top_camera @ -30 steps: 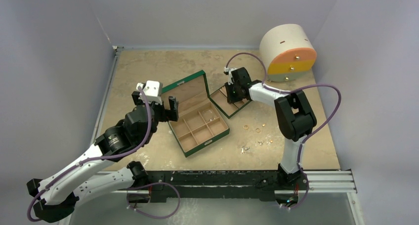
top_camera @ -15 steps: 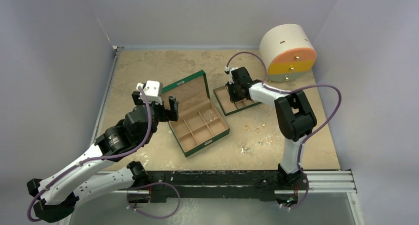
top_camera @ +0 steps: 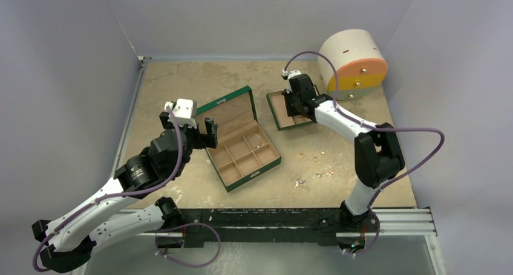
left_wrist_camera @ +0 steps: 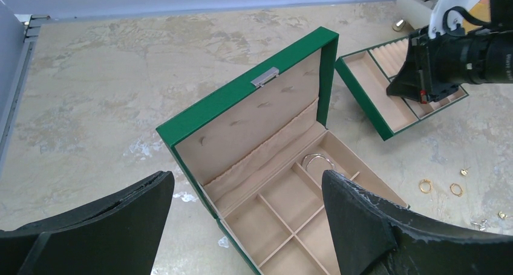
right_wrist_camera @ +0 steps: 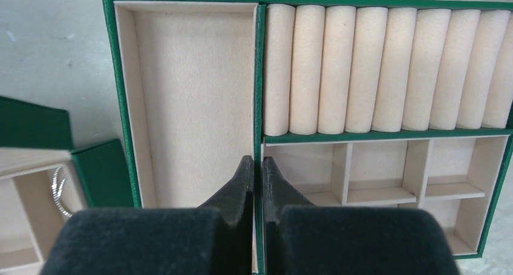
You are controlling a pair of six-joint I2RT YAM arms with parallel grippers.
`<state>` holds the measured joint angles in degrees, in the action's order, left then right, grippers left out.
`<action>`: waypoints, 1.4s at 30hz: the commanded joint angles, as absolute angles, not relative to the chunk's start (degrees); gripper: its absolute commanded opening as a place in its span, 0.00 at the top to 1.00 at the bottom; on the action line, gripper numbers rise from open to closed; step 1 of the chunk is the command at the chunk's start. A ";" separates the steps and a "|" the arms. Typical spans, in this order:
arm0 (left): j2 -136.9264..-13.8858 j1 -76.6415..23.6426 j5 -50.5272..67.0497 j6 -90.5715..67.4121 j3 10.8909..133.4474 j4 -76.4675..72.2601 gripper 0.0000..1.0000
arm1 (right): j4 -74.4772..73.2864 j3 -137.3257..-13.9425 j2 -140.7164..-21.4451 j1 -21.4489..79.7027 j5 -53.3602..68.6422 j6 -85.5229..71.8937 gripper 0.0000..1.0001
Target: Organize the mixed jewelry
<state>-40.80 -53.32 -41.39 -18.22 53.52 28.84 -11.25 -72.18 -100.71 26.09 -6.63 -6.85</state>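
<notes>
Tan table (top_camera: 181, 81). Jewelry (top_camera: 315, 160) lies loose right of box (top_camera: 233, 110); hoop (left_wrist_camera: 317, 162) inside box. Right gripper (right_wrist_camera: 255, 163) pinched onto tray (right_wrist_camera: 193, 93) divider. Left gripper (left_wrist_camera: 245, 190) spread wide, empty.

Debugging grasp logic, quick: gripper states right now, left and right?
left gripper: open, holding nothing.
right gripper: shut, pinching the divider of the green tray.

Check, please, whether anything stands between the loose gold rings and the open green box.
Nothing visible does. The gold rings lie on the table beside the green box, whose lid leans away. The tray in the right pincer sits farther back, off that path.
</notes>
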 commanded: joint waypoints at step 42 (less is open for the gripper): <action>-30.82 -53.44 -55.77 -21.42 53.70 28.96 0.08 | -25.71 -83.97 -100.77 64.35 -24.29 -23.02 1.00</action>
<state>-31.73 -53.32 -52.69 -20.45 53.52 29.50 -26.52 -80.14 -100.66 63.11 -22.00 -22.22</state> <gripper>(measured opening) 0.918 0.024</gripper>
